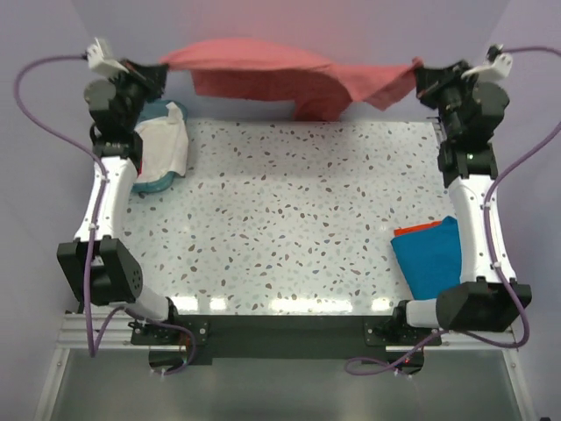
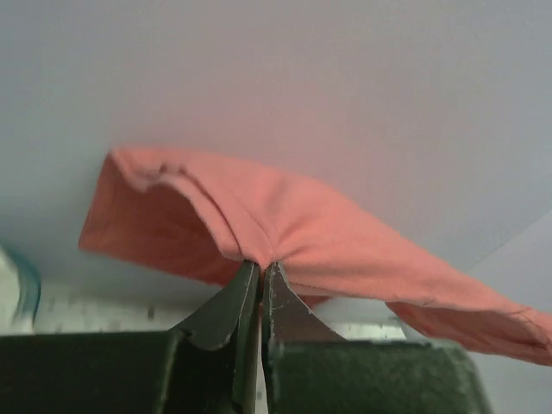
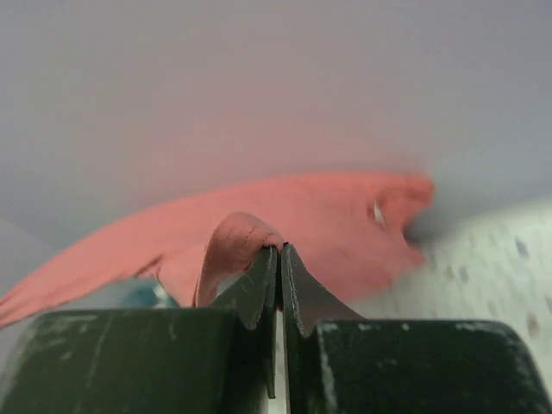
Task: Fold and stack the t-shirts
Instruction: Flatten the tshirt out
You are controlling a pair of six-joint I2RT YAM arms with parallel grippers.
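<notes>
Top view: the salmon-red t-shirt point(image 1: 263, 74) is stretched across the upper edge of the frame, above the far side of the speckled table point(image 1: 289, 219). The left gripper point(image 1: 163, 66) pinches its upper-left end and the right gripper point(image 1: 417, 77) pinches its upper-right end. Between the two the cloth sags, and a loose fold drops lowest right of centre. Whether that fold touches the table cannot be told.

Left wrist view: at lower centre the two fingers point(image 2: 226, 304) are pressed together on a bunched pleat of the salmon-red cloth. The cloth fans out to the left and trails off toward the lower right against a pale wall point(image 2: 345, 86).

Right wrist view: the jaws are likewise closed tip to tip, with a small loop of the same cloth caught at the tips just left of centre. The remainder of the shirt runs across the middle of the frame, and a strip of the speckled table shows at the right edge.

At the upper left of the top view, a white t-shirt point(image 1: 166, 145) lies crumpled in a teal basket point(image 1: 149, 186), beside the left arm. At the lower right a folded teal-blue t-shirt point(image 1: 429, 256) rests on an orange-red t-shirt point(image 1: 417, 229). Only a narrow strip of the orange-red one shows, along the upper edge of the teal-blue one. The right arm crosses the right side of this stack.
</notes>
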